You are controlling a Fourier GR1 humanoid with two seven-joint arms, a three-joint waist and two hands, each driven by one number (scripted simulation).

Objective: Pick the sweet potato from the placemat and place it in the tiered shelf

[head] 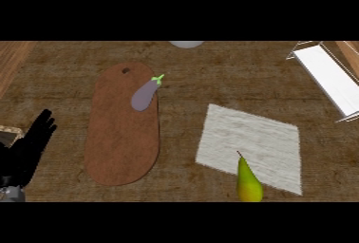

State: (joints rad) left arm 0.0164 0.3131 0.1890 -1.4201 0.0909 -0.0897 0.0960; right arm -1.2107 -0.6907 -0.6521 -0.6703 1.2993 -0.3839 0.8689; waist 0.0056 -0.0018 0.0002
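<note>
Nearest us, our left hand [29,149] rests at the view's left edge, fingers straight and up, holding nothing. We note a yellow-green pear [248,182] upright on the pale placemat's [249,137] near edge; no sweet potato shows anywhere. On the brown cutting board [123,137] lies a purple eggplant [145,93], overhanging its right rim. At far right stands the white tiered shelf [329,78], partly cropped. Up top, possibly a bowl's rim [186,44].

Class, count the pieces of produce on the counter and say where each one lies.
2. An eggplant lies on the brown cutting board, near its right edge; a pear lies at the pale placemat's front edge. No sweet potato shows; something may lie outside the view.
</note>
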